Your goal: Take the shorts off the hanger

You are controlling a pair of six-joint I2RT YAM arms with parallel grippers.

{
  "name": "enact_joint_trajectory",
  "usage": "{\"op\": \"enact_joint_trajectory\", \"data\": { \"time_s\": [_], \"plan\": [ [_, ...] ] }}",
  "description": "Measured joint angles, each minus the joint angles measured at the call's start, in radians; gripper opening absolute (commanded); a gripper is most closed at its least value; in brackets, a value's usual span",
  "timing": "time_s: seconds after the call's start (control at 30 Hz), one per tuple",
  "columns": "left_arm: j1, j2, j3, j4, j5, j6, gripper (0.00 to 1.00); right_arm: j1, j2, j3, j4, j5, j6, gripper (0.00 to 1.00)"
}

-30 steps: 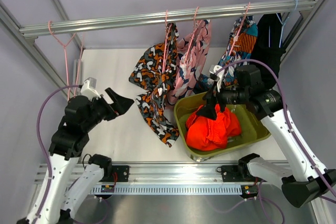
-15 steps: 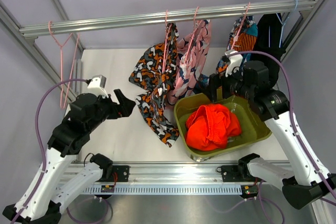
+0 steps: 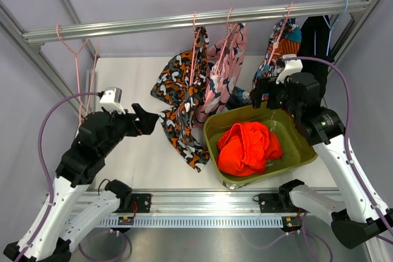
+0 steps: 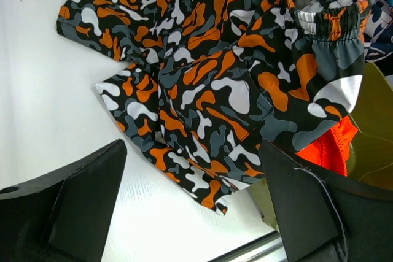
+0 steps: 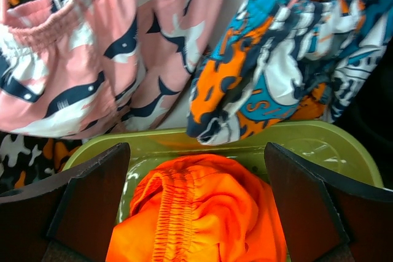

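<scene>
The orange-red shorts (image 3: 249, 148) lie bunched in the green tub (image 3: 305, 151), free of any hanger. They also show in the right wrist view (image 5: 196, 213), gathered waistband up, and as a sliver in the left wrist view (image 4: 333, 146). An empty pale-pink hanger (image 3: 76, 53) hangs at the left end of the rail. My right gripper (image 3: 260, 97) is open and empty, above the tub's far edge; in its wrist view (image 5: 193, 173) the shorts lie below it. My left gripper (image 3: 147, 121) is open and empty, left of the patterned garment (image 4: 202, 78).
A black-orange-white patterned garment (image 3: 181, 96), a pink floral garment (image 3: 224, 59), a teal-orange garment (image 3: 282, 41) and a black one (image 3: 316, 47) hang from the metal rail (image 3: 153, 23). Frame posts stand at both sides.
My right gripper let go of the shorts in the tub, then rose and drew back toward the rail. My left gripper turned slightly, staying nearly in place.
</scene>
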Motion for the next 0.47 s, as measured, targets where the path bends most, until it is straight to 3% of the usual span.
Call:
{"op": "enact_joint_trajectory", "data": {
  "time_s": [0.47],
  "plan": [
    [0.000,-0.031,-0.022,0.031,-0.011,0.010,0.97,-0.004,-0.010,-0.002,0.000,0.063,0.000,0.99]
  ]
}}
